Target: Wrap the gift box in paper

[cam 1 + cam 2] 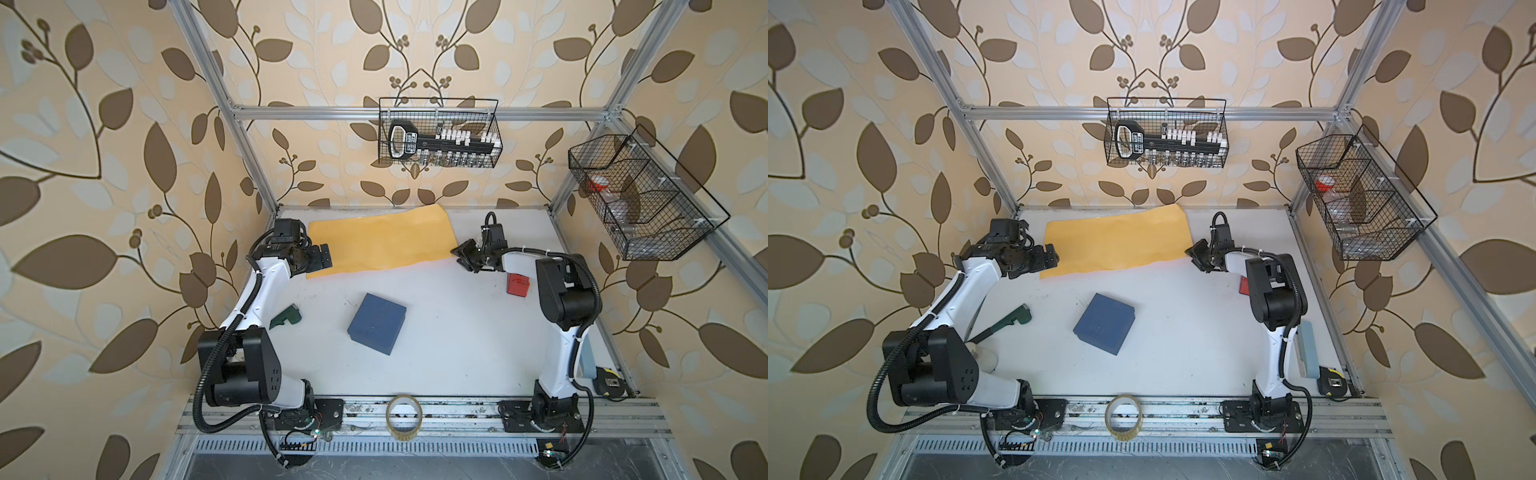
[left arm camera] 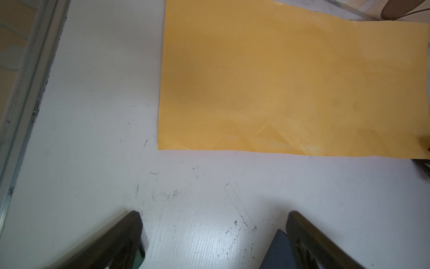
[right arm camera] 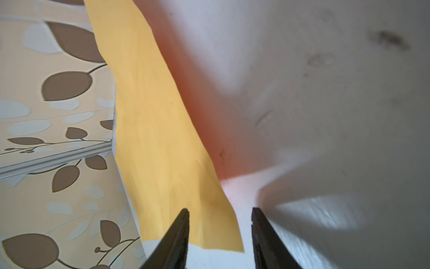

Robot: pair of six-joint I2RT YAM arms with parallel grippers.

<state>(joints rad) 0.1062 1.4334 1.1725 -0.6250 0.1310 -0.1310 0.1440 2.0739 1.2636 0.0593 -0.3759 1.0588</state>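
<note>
Opening stage of a gift-wrapping job: the large, thin, yellow-tan sheet of paper (image 1: 380, 245) lies at the far side of the white table (image 1: 457, 332), its long axis running left to right along the back wall, the far right corner curling up slightly. The flat, square, slate-blue cardboard gift box (image 1: 377, 323) sits mid-table, well apart from the sheet, lid up and turned so that one corner points at the near edge. The right tool (image 3: 220, 214) straddles the sheet's near right corner, jaws narrow but apart and not yet pinching it. The left tool (image 2: 214, 219) hangs over bare table just beside the near left corner, jaws wide and empty. The step in hand looks like seizing the paper to draw it towards the box. That next calls for a firm pinch on a very thin edge, and probably a matching grip on the left so the sheet slides without crumpling.
</note>
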